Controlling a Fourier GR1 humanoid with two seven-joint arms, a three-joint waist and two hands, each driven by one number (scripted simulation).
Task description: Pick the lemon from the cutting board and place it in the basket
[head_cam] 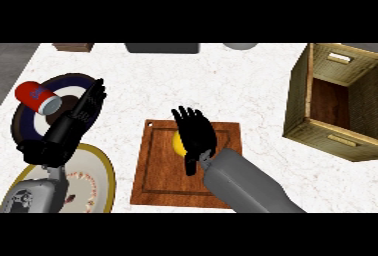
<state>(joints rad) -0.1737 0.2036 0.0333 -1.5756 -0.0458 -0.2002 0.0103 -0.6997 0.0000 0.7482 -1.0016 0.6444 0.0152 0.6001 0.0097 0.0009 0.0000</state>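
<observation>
A yellow lemon (pixel 178 142) lies on the brown cutting board (pixel 159 170) at the middle of the counter. Only its left edge shows. My right hand (pixel 196 134) hovers straight over the lemon with fingers straight and spread, pointing away from me, and hides most of it. The basket (pixel 331 102), a wooden crate with woven sides, stands at the right and holds nothing that shows. My left hand (pixel 83 111) rests open at the left, fingers up, over the dark plate.
A red and blue can (pixel 38 97) lies on a dark ringed plate (pixel 68 82) at the left. A pale gold-rimmed plate (pixel 100 172) sits below it. A wooden block, a grey box and a grey bowl line the far edge.
</observation>
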